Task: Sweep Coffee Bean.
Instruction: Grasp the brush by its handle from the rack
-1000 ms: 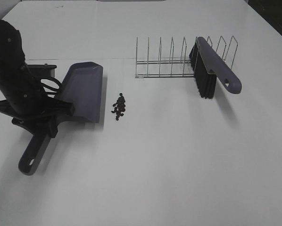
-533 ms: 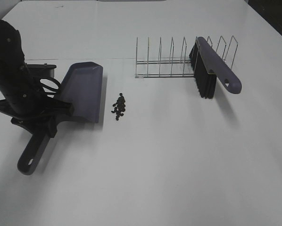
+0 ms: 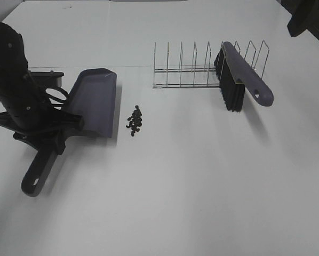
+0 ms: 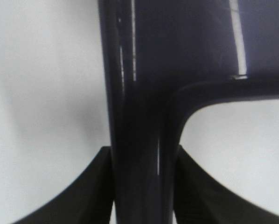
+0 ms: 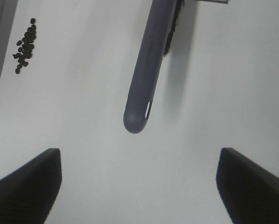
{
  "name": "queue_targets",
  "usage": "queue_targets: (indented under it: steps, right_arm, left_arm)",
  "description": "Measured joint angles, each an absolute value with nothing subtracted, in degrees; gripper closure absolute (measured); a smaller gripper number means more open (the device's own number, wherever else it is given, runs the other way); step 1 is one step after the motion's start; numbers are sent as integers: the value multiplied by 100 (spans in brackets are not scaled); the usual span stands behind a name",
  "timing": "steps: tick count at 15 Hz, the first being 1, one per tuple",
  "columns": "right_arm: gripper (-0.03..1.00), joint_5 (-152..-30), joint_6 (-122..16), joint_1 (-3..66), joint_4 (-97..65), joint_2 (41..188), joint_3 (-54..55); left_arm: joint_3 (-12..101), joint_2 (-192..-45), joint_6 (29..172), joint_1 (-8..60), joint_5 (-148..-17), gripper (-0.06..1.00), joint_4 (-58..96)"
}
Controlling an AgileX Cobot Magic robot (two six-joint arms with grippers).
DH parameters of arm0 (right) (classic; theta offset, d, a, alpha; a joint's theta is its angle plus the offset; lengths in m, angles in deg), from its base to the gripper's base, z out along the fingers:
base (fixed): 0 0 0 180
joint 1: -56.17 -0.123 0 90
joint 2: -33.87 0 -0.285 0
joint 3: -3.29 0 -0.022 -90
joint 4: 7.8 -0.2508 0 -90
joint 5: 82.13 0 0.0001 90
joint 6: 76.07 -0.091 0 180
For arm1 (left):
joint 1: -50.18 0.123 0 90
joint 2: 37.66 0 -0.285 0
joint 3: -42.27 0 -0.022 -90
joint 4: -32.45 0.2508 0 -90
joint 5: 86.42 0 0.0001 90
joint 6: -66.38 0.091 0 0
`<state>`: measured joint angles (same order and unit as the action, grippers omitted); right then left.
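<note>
A small heap of dark coffee beans [image 3: 134, 120] lies on the white table, just right of the grey-purple dustpan [image 3: 95, 98]. My left gripper [image 3: 48, 140] is shut on the dustpan's handle [image 4: 139, 116], which sits between its fingers [image 4: 90, 186]. The pan's open edge faces the beans. The grey-purple brush [image 3: 244, 79] leans on a wire rack [image 3: 186, 66] at the back right, bristles down. In the right wrist view my right gripper [image 5: 139, 186] is open and empty, with the brush handle [image 5: 146, 70] ahead of it. The beans [image 5: 25, 45] show there too.
The right arm [image 3: 308, 18] shows only as a dark shape at the far right corner of the high view. The white table [image 3: 191, 186] stretches in front of the beans and the brush.
The right arm has come into view at the far right corner. The dustpan and left arm have barely shifted. The beans and brush have not moved.
</note>
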<state>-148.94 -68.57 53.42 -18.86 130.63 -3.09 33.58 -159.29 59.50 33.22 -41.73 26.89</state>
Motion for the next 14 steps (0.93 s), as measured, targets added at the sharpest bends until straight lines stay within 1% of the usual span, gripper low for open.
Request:
queue_targets:
  steps: [2, 6, 7, 8, 11, 14]
  right_arm:
    - [18, -15146, -7218, 5342, -1886, 13808, -1042]
    - [19, -15186, -7607, 5336, -1754, 14971, -2280]
    - [19, -15186, -7607, 5296, -1703, 15206, -2514]
    - [20, -15186, -7676, 5067, -1325, 15682, -2979]
    - [20, -15186, -7750, 4729, -952, 16255, -3506]
    - [23, -15186, -7819, 4677, -935, 16839, -3964]
  left_arm:
    - [3358, -15929, 5950, 3322, -4202, 60, 2689]
    - [3358, -15929, 5950, 3322, -4219, 60, 2689]
    - [3358, -15929, 5950, 3322, -4219, 60, 2689]
    - [3358, -15929, 5950, 3322, -4219, 60, 2689]
    - [3358, -15929, 5950, 3322, -4219, 60, 2689]
    - [3358, -15929, 5950, 3322, -4219, 60, 2689]
